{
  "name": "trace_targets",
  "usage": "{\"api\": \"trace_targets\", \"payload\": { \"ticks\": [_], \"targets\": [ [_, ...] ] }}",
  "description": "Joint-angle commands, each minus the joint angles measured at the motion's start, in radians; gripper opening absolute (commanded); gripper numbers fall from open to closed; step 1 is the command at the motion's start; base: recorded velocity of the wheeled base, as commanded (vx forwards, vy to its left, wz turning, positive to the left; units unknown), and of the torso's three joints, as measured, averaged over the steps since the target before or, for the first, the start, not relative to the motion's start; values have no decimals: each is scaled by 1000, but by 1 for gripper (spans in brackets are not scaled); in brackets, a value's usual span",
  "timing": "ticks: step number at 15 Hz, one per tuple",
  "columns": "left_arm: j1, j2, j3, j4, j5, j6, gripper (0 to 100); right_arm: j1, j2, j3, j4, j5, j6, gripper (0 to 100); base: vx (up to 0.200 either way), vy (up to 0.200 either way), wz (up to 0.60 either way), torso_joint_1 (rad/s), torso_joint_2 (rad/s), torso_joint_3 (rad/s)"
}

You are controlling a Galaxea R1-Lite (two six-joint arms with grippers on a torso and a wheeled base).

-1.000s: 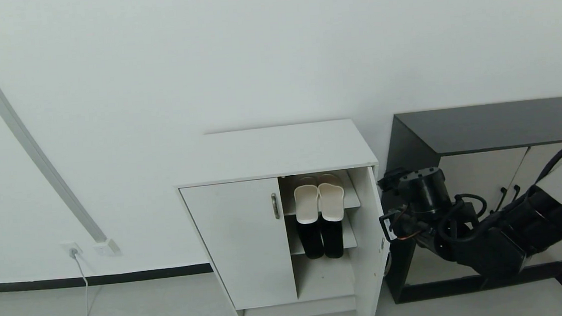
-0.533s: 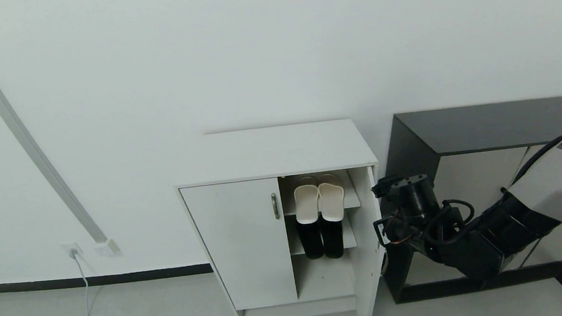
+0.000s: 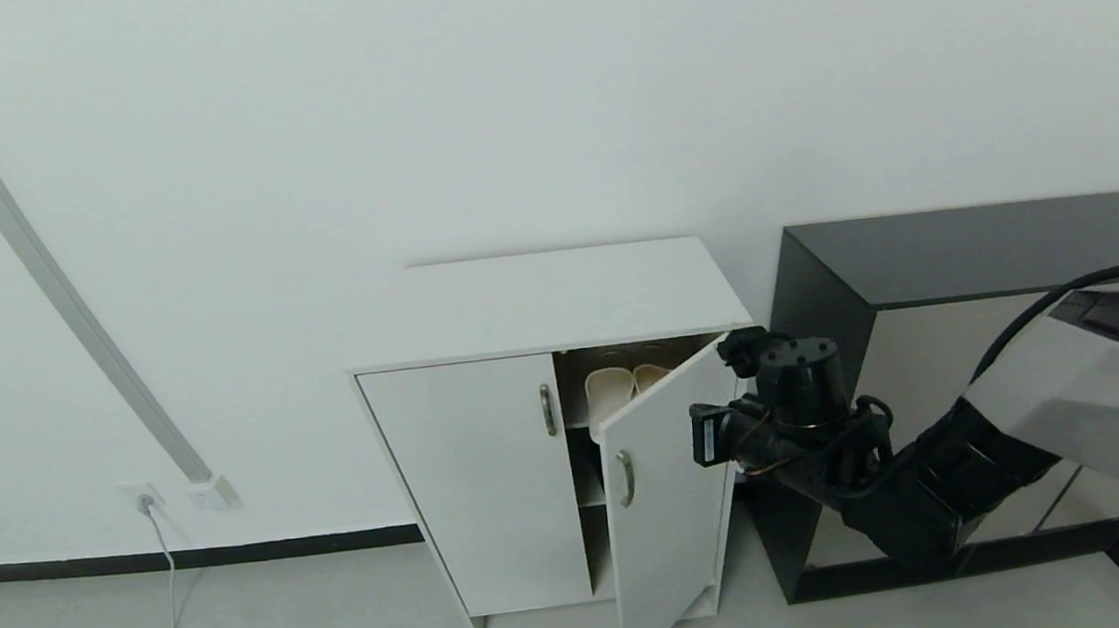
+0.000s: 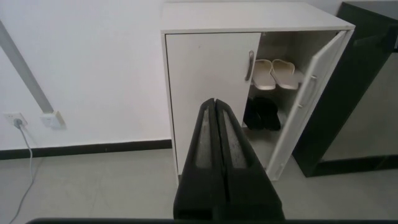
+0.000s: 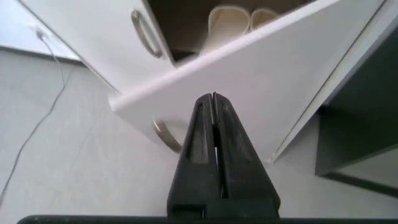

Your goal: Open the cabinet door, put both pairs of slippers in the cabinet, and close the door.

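The cabinet door (image 3: 664, 505) stands half ajar over open floor (image 3: 294, 624), the black cabinet (image 3: 964, 252) close beside it and the right gripper (image 5: 214, 99), closed and empty, at its outer face; the left gripper (image 4: 215, 102), also closed and empty, hangs back; inside, white slippers (image 4: 278, 73) sit one level above black slippers (image 4: 262, 114).

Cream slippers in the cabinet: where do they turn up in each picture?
Head view: cream slippers on the top shelf, peeking over the half-open right door.
Left wrist view: cream slippers on the top shelf, between the two doors.
Right wrist view: cream slippers just beyond the right door's upper edge.
Shared landmark: the left door's handle, beside the slippers.
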Motion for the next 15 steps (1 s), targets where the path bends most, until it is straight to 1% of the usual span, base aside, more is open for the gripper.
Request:
{"api": "trace_targets", "payload": {
  "ticks": [1, 6, 8, 11, 15],
  "targets": [
    [0, 0, 0, 0, 0, 0, 0, -1, 9, 36, -26, 2, -1, 0, 0, 0, 0, 0, 0, 0],
    [0, 0, 0, 0, 0, 0, 0, 17, -14, 111, -130, 5, -4, 0, 0, 0, 0, 0, 0, 0],
    [0, 0, 0, 0, 0, 0, 0, 51, -60, 188, -191, 9, -4, 0, 0, 0, 0, 0, 0, 0],
    [0, 0, 0, 0, 0, 0, 0, 97, -104, 278, -234, 9, -5, 0, 0, 0, 0, 0, 0, 0],
    [0, 0, 0, 0, 0, 0, 0, 157, -107, 396, -336, 8, -4, 0, 0, 0, 0, 0, 0, 0]
  ]
}}
